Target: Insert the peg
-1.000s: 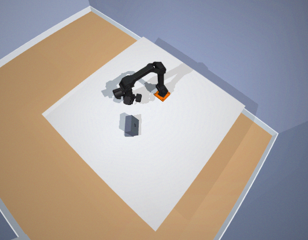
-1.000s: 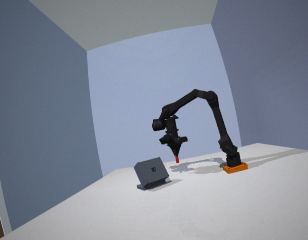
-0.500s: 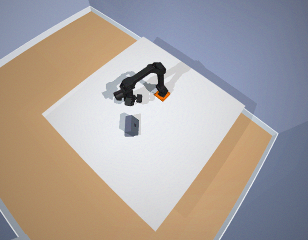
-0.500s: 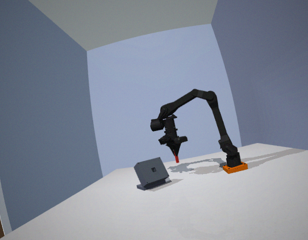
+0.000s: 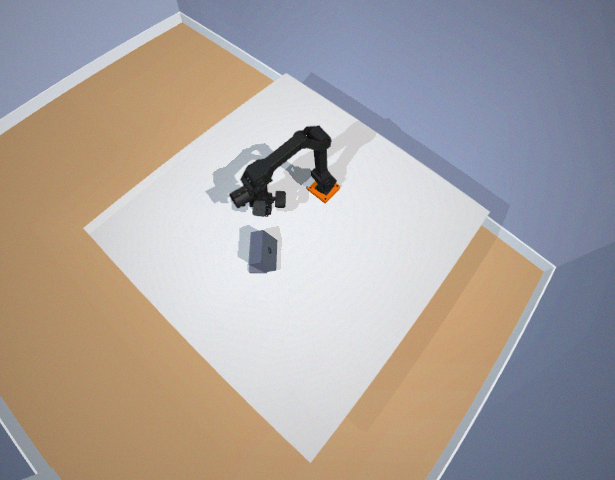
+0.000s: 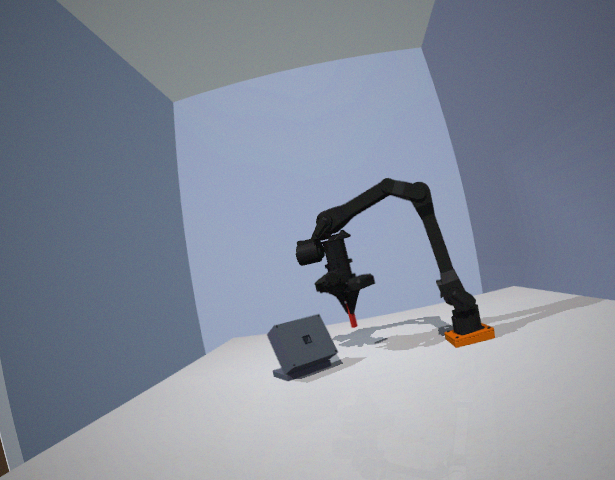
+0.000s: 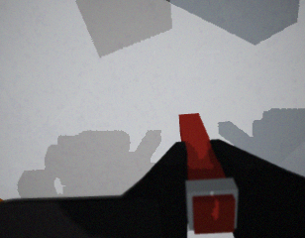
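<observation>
The red peg (image 6: 353,320) (image 7: 193,136) has flat sides and a grey square collar round its near end in the wrist view. My gripper (image 6: 351,310) (image 7: 197,150) points down and is shut on the peg, holding it in the air above the table, with its bottom end free. The grey sloped panel (image 5: 255,248) (image 6: 294,346) stands on the table, to the left of the peg in the exterior view. Its square hole (image 5: 269,250) (image 6: 307,339) is in the middle of the face. The peg is apart from the panel and is hidden under the arm in the top view.
The arm's orange base (image 5: 324,197) (image 6: 470,337) is bolted on the white table (image 5: 348,289) (image 6: 400,413), right of the panel in the exterior view. Shadows of the arm and panel lie on the table. Blue-grey walls stand around it.
</observation>
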You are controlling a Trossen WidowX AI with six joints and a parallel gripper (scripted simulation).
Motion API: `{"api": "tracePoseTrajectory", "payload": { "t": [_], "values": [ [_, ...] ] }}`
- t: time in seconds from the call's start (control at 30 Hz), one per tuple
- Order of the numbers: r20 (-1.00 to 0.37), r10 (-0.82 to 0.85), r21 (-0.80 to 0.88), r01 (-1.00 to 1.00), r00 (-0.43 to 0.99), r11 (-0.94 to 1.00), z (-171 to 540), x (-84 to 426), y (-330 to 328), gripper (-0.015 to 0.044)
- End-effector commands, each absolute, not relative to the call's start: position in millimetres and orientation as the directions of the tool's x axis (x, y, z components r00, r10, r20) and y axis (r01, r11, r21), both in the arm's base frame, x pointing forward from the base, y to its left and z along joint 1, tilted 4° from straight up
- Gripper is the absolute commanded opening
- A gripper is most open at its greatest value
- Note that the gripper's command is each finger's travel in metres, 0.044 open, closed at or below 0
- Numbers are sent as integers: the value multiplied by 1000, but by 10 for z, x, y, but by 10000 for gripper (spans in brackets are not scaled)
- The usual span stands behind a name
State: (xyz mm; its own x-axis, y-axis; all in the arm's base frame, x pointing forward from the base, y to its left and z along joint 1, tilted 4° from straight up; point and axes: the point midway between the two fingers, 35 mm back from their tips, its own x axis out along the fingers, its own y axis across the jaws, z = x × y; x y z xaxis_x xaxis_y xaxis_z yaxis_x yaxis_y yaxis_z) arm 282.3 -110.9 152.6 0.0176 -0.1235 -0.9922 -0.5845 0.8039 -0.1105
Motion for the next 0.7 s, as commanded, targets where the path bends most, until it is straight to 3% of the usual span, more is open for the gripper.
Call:
{"api": "tracePoseTrajectory", "payload": {
  "t": [0.0,0.67],
  "values": [
    [-990,-140,-116,-609,7,785,1520,2837,-1079,0],
    [-976,-217,-136,-701,-27,700,1481,2898,-916,0]
  ]
}}
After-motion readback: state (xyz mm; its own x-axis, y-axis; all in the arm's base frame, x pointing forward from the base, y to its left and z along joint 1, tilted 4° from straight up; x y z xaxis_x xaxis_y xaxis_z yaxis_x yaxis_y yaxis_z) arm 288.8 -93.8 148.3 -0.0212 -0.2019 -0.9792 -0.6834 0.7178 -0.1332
